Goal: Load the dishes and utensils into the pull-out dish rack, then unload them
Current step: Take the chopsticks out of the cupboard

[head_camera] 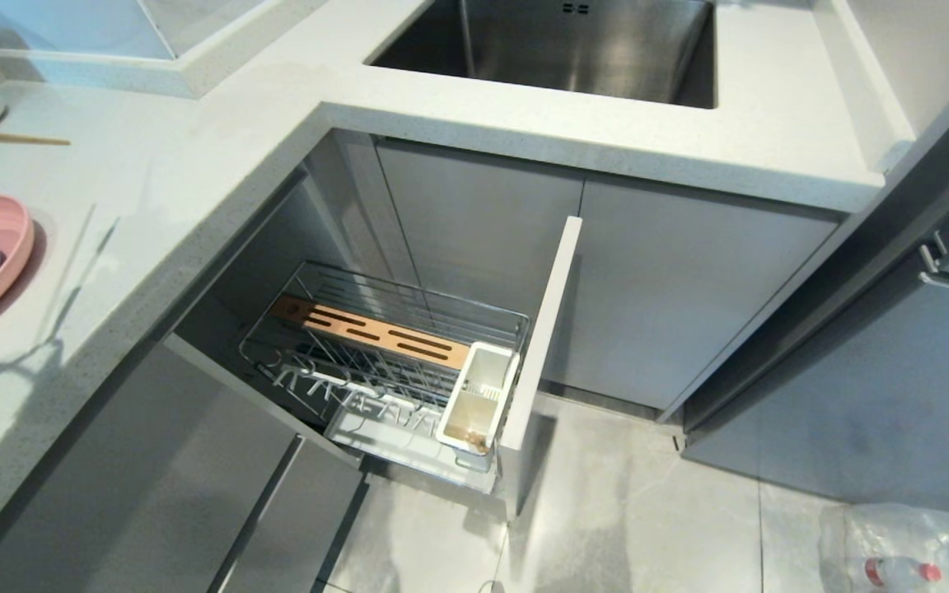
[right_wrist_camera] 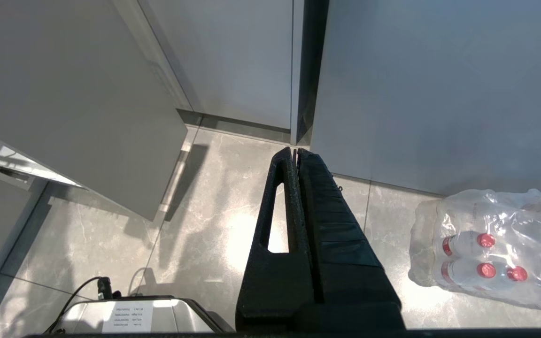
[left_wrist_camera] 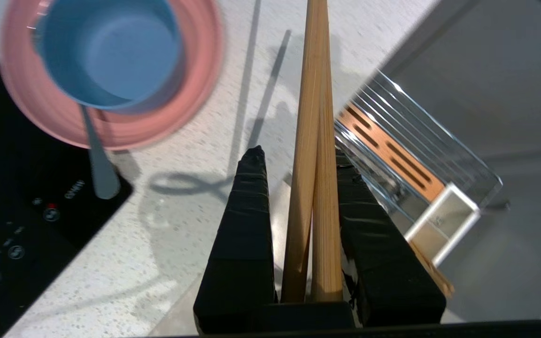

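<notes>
Chopsticks, pair, clamped in left gripper jaws above the desk edge.
Long axis runs along the fingers, tips pointing out past them, slightly apart at the grip and coming together farther out. Beside the chopsticks: blue bowl on pink plate, spoon handle over the plate rim. Pull-out dish rack extended below the desk, holding no dishes. Right gripper over floor, jaws closed, holding nothing.

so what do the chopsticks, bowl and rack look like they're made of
Chopsticks: light wood or bamboo, fine lengthwise grain, unvarnished look.
Bowl: probably matte plastic, plain blue without gloss; could be a composite.
Rack: shiny chrome-look metal wire, with a slotted wooden strip.
</notes>
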You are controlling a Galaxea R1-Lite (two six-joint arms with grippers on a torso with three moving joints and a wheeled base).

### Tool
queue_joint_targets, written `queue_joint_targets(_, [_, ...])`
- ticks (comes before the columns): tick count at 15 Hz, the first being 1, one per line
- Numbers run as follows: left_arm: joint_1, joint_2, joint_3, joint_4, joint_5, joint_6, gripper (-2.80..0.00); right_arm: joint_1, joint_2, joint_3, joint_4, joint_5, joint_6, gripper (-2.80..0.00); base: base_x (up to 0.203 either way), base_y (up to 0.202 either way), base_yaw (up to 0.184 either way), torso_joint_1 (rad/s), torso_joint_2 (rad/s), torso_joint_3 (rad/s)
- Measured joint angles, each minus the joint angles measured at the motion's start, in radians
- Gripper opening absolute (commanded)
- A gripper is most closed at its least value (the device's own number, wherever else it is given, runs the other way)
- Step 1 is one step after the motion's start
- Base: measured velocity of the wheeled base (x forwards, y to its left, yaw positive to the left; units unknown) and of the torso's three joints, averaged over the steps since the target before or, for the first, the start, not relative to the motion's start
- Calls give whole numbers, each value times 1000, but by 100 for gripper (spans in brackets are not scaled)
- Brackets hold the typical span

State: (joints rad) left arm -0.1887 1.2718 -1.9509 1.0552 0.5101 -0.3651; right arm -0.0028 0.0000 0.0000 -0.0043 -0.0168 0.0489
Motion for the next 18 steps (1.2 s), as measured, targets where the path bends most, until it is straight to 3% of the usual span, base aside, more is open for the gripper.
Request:
queue_joint_targets(6, [246,76,1,-171,5,4,-280,0,0,0,0,0,0,-280,0,0,0,0,0,0])
queue_joint_targets(8, [297,124,1,-231,5,5,-280,0,0,0,0,0,0,-280,0,0,0,0,0,0])
queue_joint_targets(12, [327,224,1,-336,-2,-23,-280,0,0,0,0,0,0,-280,0,0,0,0,0,0])
queue_joint_targets(18, [329,345,5,-543,9,-153,-280,0,0,0,0,0,0,-280,0,0,0,0,0,0])
